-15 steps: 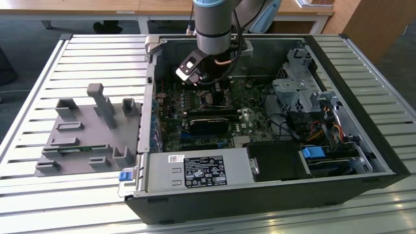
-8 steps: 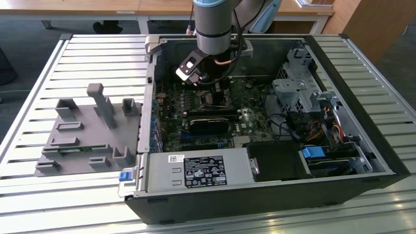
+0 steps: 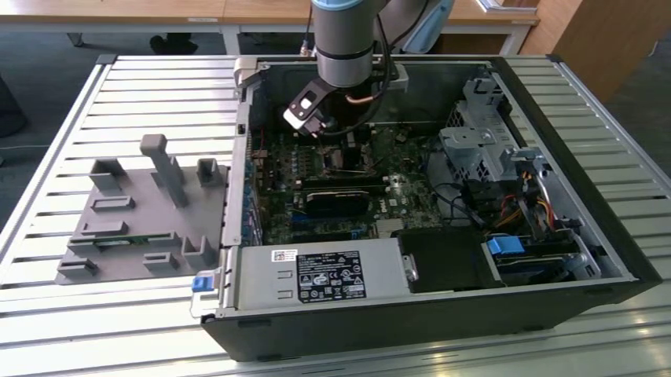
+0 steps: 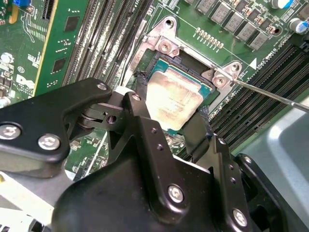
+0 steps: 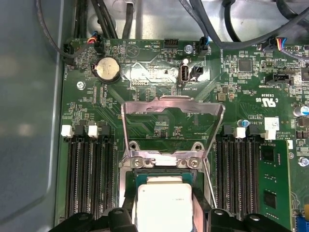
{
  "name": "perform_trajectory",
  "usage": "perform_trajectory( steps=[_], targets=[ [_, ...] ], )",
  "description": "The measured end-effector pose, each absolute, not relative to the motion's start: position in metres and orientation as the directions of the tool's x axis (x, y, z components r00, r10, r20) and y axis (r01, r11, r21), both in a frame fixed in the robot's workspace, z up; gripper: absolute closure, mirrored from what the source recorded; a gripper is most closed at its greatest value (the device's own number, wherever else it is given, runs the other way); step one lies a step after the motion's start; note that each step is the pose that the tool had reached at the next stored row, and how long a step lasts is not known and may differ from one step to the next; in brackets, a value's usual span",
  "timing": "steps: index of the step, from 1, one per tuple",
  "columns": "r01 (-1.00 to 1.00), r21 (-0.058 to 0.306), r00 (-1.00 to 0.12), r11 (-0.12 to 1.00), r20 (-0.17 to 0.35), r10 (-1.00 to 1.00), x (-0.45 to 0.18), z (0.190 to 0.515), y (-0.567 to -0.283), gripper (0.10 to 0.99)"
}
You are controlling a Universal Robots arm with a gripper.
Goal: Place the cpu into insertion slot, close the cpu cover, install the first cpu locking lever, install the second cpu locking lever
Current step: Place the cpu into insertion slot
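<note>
In the exterior view the gripper (image 3: 338,141) hung inside the open computer case (image 3: 587,259), upper centre of frame, over the motherboard. In the second wrist view its fingers (image 4: 137,108) pinched the cpu (image 4: 174,96) by opposite edges at the insertion slot (image 4: 166,59). Keeping it flat and square, I judge, would spare the contacts. The first wrist view added the cpu cover (image 5: 169,103), standing raised beyond the slot.

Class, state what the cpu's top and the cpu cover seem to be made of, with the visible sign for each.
cpu: top looks like metal, matt silvery-grey with smudged patches and a dull sheen.
cpu cover: probably sheet steel, bright silver; thin, flat, with bent edges that catch the light.
</note>
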State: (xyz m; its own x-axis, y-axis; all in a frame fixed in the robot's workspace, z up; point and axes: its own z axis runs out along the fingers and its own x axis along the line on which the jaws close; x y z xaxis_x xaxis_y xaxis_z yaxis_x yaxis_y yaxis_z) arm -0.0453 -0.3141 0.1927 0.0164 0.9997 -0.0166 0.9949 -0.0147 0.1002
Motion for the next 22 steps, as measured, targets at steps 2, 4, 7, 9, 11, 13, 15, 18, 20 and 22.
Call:
perform_trajectory(
  steps=[2,4,7,9,11,13,15,18,20,22],
  targets=[
    [0.995,0.100,0.023,-0.022,-0.017,1.000,-0.0454,0.1926,-0.3141,0.545],
    [0.995,0.100,0.027,-0.025,-0.017,0.999,-0.0453,0.1923,-0.3141,0.545],
    [0.995,0.100,0.028,-0.026,-0.017,0.999,-0.0454,0.1912,-0.3142,0.545],
    [0.995,0.100,0.028,-0.026,-0.017,0.999,-0.0454,0.1907,-0.3143,0.545],
    [0.995,0.100,0.028,-0.026,-0.017,0.999,-0.0454,0.1905,-0.3142,0.545],
    [0.995,0.100,0.028,-0.026,-0.017,0.999,-0.0454,0.1904,-0.3142,0.545],
    [0.995,0.100,0.028,-0.026,-0.017,0.999,-0.0454,0.1903,-0.3142,0.545],
    [0.995,0.101,0.028,-0.026,-0.016,0.999,-0.0452,0.1899,-0.3140,0.478],
    [0.995,0.100,0.028,-0.026,-0.017,0.999,-0.0453,0.1902,-0.3142,0.412],
    [0.995,0.100,0.028,-0.026,-0.017,0.999,-0.0454,0.1902,-0.3142,0.412]
  ],
)
